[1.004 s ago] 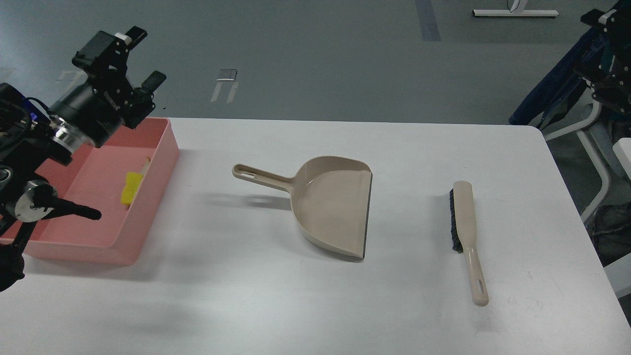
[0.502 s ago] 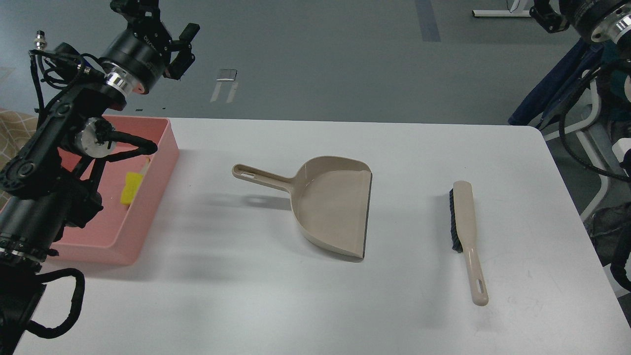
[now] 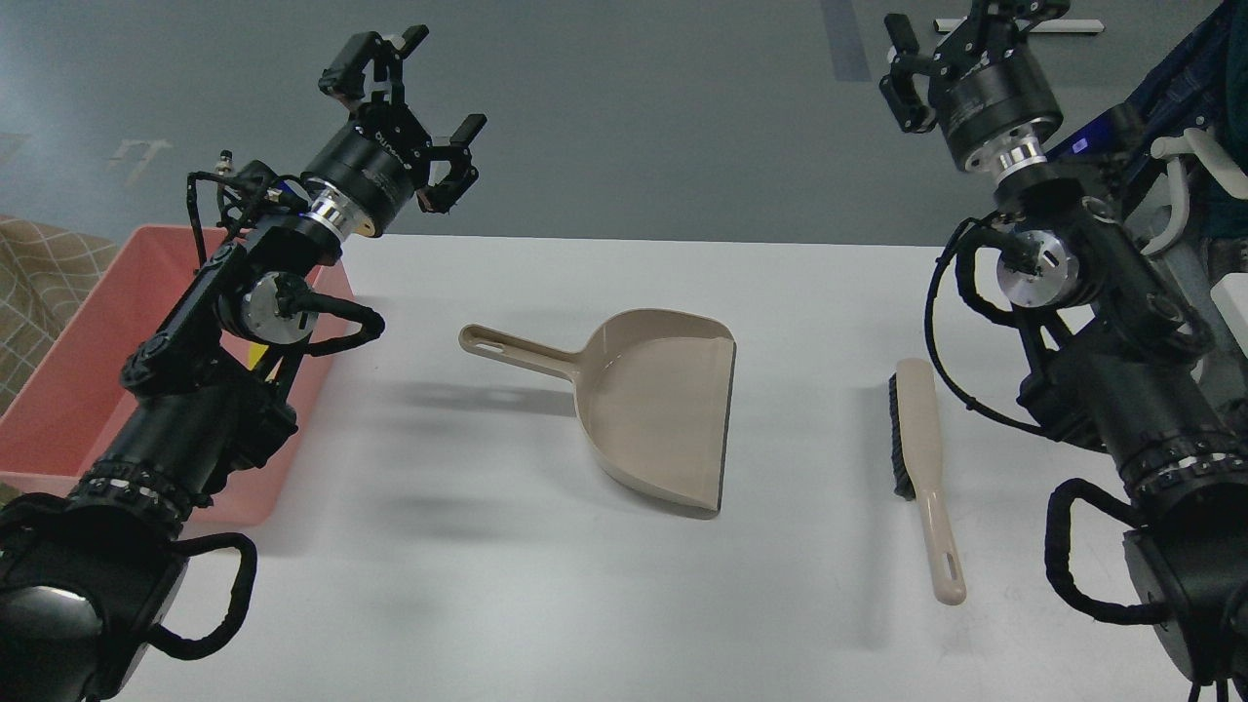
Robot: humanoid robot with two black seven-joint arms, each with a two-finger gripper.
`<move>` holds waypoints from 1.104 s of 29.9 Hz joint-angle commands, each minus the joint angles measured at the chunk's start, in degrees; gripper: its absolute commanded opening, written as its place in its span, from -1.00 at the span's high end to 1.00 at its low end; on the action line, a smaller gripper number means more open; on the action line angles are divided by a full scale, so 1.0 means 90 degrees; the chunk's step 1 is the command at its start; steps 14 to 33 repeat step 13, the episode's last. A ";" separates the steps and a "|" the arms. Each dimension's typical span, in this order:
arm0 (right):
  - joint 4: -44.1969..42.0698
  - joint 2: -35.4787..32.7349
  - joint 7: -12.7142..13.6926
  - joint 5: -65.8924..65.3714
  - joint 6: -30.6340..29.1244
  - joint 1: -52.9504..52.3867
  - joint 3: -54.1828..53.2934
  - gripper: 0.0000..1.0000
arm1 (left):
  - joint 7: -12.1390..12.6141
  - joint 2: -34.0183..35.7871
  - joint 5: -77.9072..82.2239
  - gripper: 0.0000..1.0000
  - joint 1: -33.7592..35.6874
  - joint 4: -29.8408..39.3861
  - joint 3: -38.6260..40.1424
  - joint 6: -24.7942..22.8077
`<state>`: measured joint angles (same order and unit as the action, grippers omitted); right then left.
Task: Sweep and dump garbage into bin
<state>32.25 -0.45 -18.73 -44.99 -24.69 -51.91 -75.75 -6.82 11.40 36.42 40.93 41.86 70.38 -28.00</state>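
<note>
The pink bin [image 3: 58, 390] stands at the table's left edge, partly behind my left arm. The garbage is hidden behind that arm. The empty beige dustpan [image 3: 663, 409] lies mid-table, handle pointing left. The beige black-bristled brush [image 3: 921, 458] lies to its right, handle toward me. My left gripper [image 3: 419, 88] is raised high above the table's far edge, right of the bin, open and empty. My right gripper [image 3: 960, 39] is raised high at the far right, above and behind the brush, open and empty.
The white table [image 3: 546, 604] ends just behind the bin and dustpan. A beige patterned surface [image 3: 39, 283] lies left of the bin. A blue cloth and white frame [image 3: 1180, 146] stand off the table's right side.
Both arms have swung inward: the left gripper moved right, away from over the bin, and the right arm came into view. Dustpan and brush have not moved.
</note>
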 commanded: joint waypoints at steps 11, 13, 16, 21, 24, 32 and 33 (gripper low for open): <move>-0.0126 0.0050 0.0089 0.0399 -0.0368 0.0611 -0.0177 -1.00 | -0.0062 -0.0319 0.0064 -0.95 -0.0309 -0.0002 -0.0535 0.0000; -0.0126 0.0050 0.0079 0.0428 -0.0368 0.0641 -0.0216 -1.00 | -0.0062 -0.0348 0.0064 -0.95 -0.0319 -0.0002 -0.0505 0.0000; -0.0126 0.0050 0.0079 0.0428 -0.0368 0.0641 -0.0216 -1.00 | -0.0062 -0.0348 0.0064 -0.95 -0.0319 -0.0002 -0.0505 0.0000; -0.0126 0.0050 0.0079 0.0428 -0.0368 0.0641 -0.0216 -1.00 | -0.0062 -0.0348 0.0064 -0.95 -0.0319 -0.0002 -0.0505 0.0000; -0.0126 0.0050 0.0079 0.0428 -0.0368 0.0641 -0.0216 -1.00 | -0.0062 -0.0348 0.0064 -0.95 -0.0319 -0.0002 -0.0505 0.0000; -0.0126 0.0050 0.0079 0.0428 -0.0368 0.0641 -0.0216 -1.00 | -0.0062 -0.0348 0.0064 -0.95 -0.0319 -0.0002 -0.0505 0.0000; -0.0126 0.0050 0.0079 0.0428 -0.0368 0.0641 -0.0216 -1.00 | -0.0062 -0.0348 0.0064 -0.95 -0.0319 -0.0002 -0.0505 0.0000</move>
